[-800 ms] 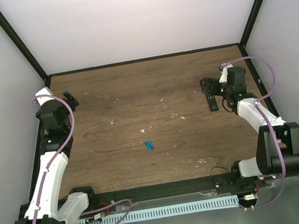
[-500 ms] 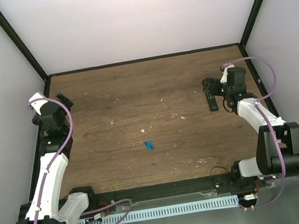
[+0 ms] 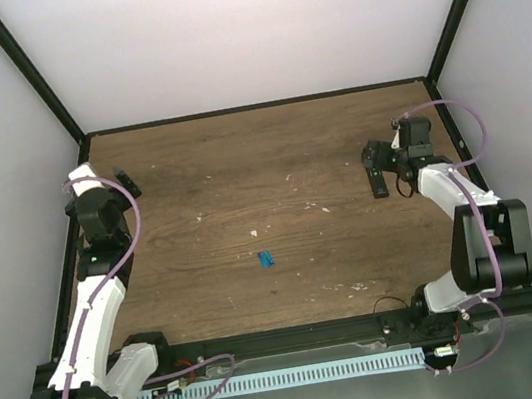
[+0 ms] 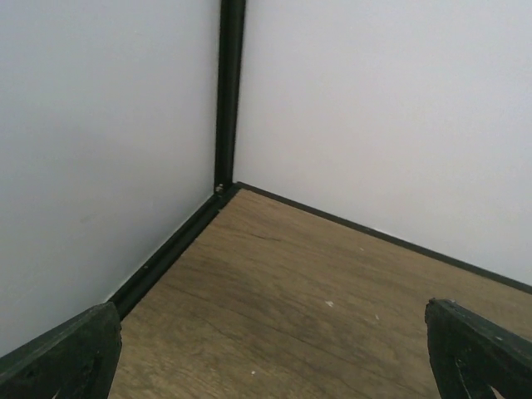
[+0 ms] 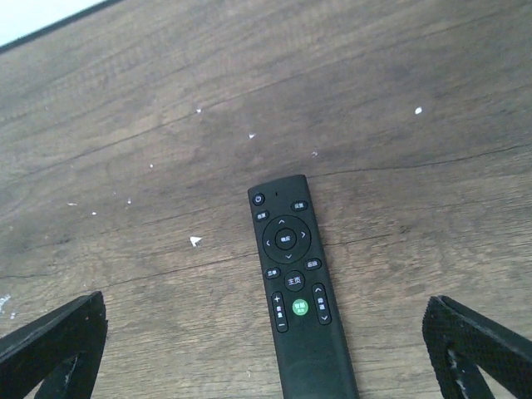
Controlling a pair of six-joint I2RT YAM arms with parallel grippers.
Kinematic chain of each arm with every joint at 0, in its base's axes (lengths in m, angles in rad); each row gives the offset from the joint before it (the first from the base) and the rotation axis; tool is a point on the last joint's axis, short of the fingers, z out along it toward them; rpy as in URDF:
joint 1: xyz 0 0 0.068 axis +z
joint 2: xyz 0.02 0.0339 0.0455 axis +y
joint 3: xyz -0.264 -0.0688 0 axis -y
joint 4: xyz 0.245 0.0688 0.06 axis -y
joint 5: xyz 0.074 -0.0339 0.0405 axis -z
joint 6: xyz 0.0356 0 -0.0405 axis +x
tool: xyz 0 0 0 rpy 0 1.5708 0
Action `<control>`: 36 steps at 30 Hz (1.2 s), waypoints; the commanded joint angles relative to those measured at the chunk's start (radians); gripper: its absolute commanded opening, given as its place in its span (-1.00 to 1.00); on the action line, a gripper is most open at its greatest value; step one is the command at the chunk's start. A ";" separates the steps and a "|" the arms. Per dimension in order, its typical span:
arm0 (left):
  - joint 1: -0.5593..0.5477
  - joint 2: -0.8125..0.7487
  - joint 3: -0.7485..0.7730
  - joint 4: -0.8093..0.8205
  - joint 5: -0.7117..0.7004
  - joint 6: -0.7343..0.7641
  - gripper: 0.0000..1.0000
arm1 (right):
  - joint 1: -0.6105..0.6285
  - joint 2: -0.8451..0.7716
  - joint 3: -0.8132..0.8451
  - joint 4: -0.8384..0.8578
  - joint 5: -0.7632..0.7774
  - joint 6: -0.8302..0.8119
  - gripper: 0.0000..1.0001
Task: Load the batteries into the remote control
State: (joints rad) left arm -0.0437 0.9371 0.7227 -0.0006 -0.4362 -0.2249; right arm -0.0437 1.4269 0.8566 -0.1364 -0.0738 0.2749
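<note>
The remote control (image 3: pixel 377 183) is a slim black bar lying flat at the right of the table, buttons up. In the right wrist view the remote control (image 5: pixel 296 283) lies on the wood between and below my spread fingers. My right gripper (image 3: pixel 375 156) (image 5: pixel 262 332) hovers over its far end, open and holding nothing. The batteries (image 3: pixel 266 258) show as a small bright blue shape near the table's middle, far from both grippers. My left gripper (image 3: pixel 125 180) (image 4: pixel 270 332) is open and empty at the back left corner, facing bare wood.
White walls and black frame posts (image 3: pixel 26 70) close in the wooden table (image 3: pixel 240 163) on three sides. In the left wrist view the corner post (image 4: pixel 229 91) stands straight ahead. Small white specks (image 3: pixel 254 232) are scattered on the wood. A cable tray (image 3: pixel 304 376) runs along the near edge.
My left arm swung its gripper a little left toward the wall and then back right. The right gripper came down slightly. The remote control and the batteries stayed put.
</note>
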 commanded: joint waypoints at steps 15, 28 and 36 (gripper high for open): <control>-0.037 -0.001 -0.048 -0.047 0.100 0.000 1.00 | 0.070 0.286 0.227 -0.256 0.093 -0.030 0.98; -0.039 0.015 -0.051 -0.041 0.101 0.006 0.99 | 0.090 0.365 0.233 -0.279 0.127 -0.034 0.86; -0.039 0.005 -0.057 -0.045 0.088 0.006 1.00 | 0.090 0.385 0.219 -0.267 0.123 -0.021 0.50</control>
State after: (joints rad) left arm -0.0795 0.9501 0.6746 -0.0463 -0.3336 -0.2104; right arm 0.0444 1.7947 1.0725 -0.4034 0.0380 0.2451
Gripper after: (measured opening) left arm 0.998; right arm 0.771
